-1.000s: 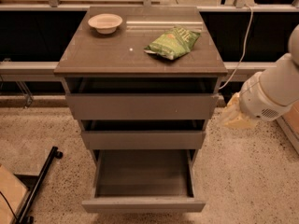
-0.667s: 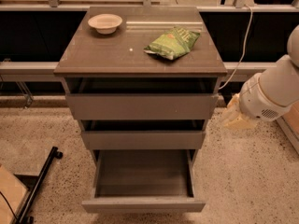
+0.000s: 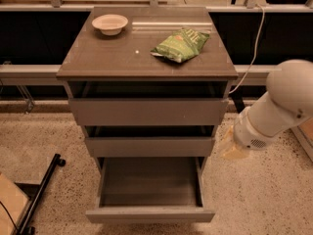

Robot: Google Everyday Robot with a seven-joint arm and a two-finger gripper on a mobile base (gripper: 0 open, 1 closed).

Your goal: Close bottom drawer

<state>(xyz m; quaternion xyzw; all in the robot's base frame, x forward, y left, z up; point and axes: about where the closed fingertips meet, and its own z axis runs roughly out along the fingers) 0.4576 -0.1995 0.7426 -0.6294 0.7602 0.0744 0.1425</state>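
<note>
The bottom drawer (image 3: 150, 214) of the small grey-brown cabinet (image 3: 146, 58) is pulled far out, and its plain box interior looks empty. The middle drawer (image 3: 149, 146) and the tall-fronted top drawer (image 3: 148, 111) above it each stand slightly out. My gripper (image 3: 234, 148) hangs at the end of the white arm (image 3: 281, 104), just right of the cabinet at about the height of the middle drawer. It is apart from the bottom drawer and above its front right corner.
A white bowl (image 3: 110, 23) and a green snack bag (image 3: 182, 44) lie on the cabinet top. A black stand leg (image 3: 41, 195) lies on the speckled floor at the lower left. A white cable (image 3: 252, 48) hangs at the back right, in front of dark panels.
My arm and gripper have moved down and a little left, closer to the cabinet's right side. The drawers have not moved.
</note>
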